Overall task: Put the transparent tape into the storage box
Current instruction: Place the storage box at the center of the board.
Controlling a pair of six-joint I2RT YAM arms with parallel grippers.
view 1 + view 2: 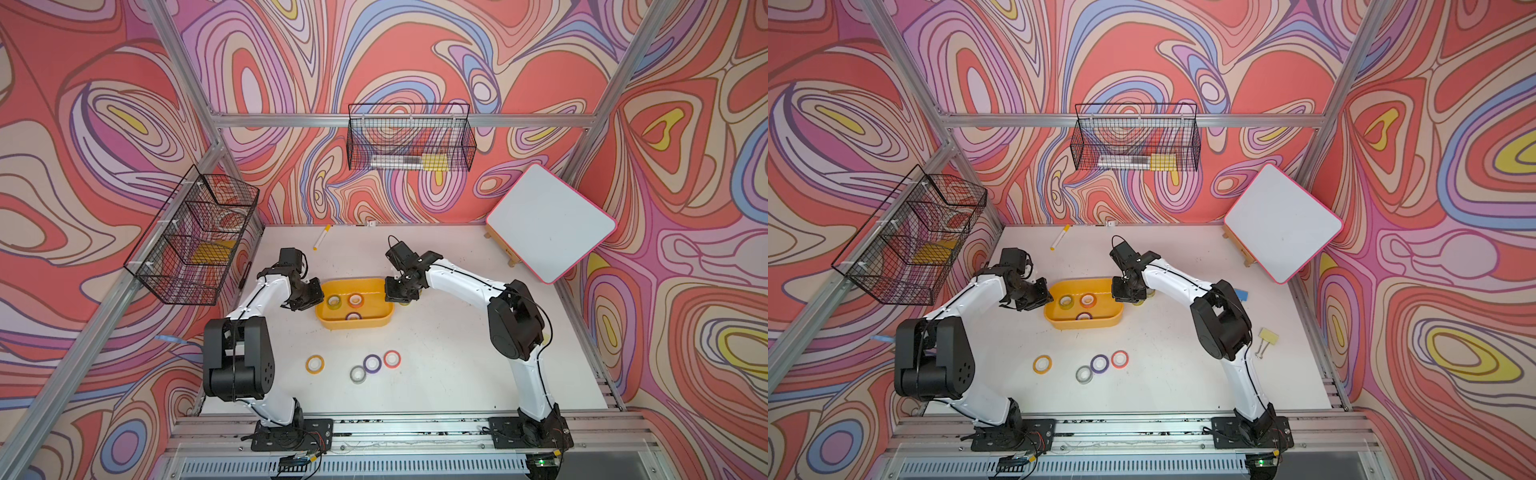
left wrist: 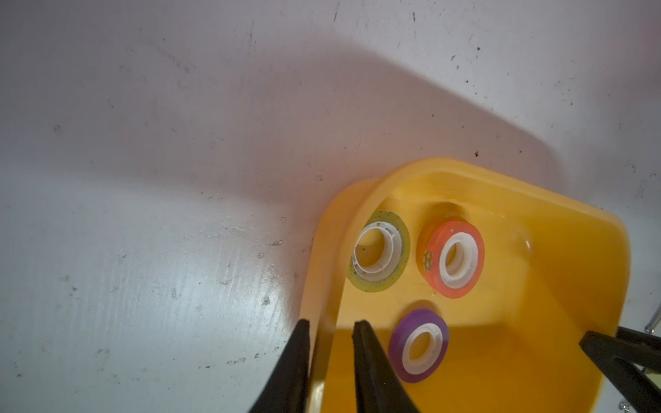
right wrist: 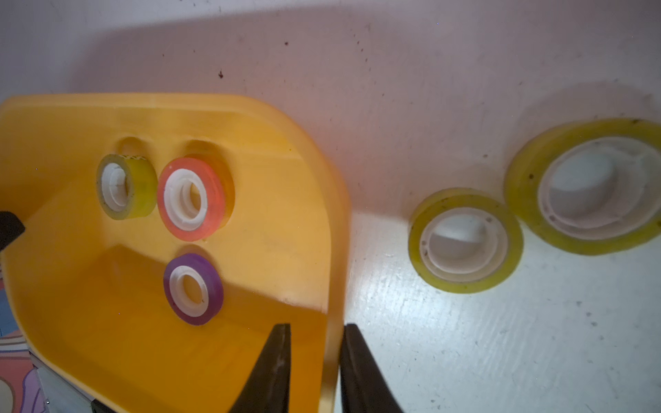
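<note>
In both top views the storage box (image 1: 353,325) (image 1: 1084,323) sits in the middle of the table (image 1: 436,353). The left hand (image 1: 316,298) is at its left end and the right hand (image 1: 392,294) at its right end. Inside lie a clear yellowish tape roll (image 1: 333,301), an orange roll (image 1: 355,299) and a purple roll (image 1: 353,316). Four loose rolls (image 1: 357,374) lie nearer the arm bases, well apart from the box.

The left wrist view shows the left hand (image 2: 331,327) with its fingers apart, one outside the box's end wall and one inside. A gap shows between the inner finger and the wall. The clear yellowish tape roll (image 2: 379,255) lies just inside that wall, beside the orange roll (image 2: 452,257).

In the right wrist view the right hand (image 3: 316,329) is likewise apart, straddling the opposite wall with a gap on the inner side. Outside the box, two clear yellowish rolls (image 3: 465,239) (image 3: 586,186) lie flat on the table near this end, touching or nearly so.
</note>
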